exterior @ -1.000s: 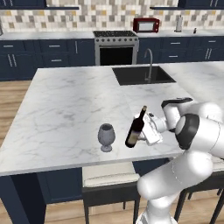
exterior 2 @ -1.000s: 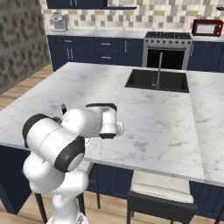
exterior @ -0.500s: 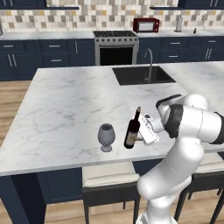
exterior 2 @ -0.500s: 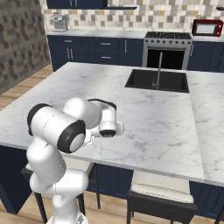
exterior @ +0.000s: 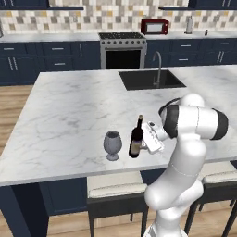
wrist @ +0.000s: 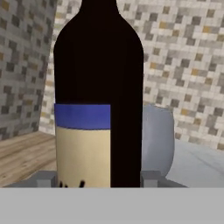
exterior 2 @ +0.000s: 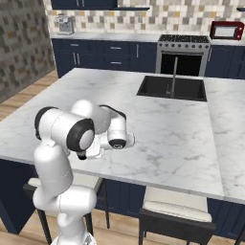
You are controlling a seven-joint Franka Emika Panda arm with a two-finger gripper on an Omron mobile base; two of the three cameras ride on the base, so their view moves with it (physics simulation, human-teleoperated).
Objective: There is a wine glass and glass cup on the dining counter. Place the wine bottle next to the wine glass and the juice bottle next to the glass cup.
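Note:
The wine bottle, dark with a tan label, stands upright on the dining counter near its front edge. The wine glass, a short grey goblet, is just to its left, a small gap apart. My gripper reaches in from the right and is shut on the wine bottle low on its body. In the hand view the wine bottle sits between the fingertips, with the wine glass behind it on the right.
A black sink with a curved tap is set into the counter's far right. Stools stand under the front edge. My white arm bends over the counter's near edge. A stove lines the back wall.
The wine bottle has moved a little left and down toward the wine glass, still in my grip. My elbow has swung up and to the left.

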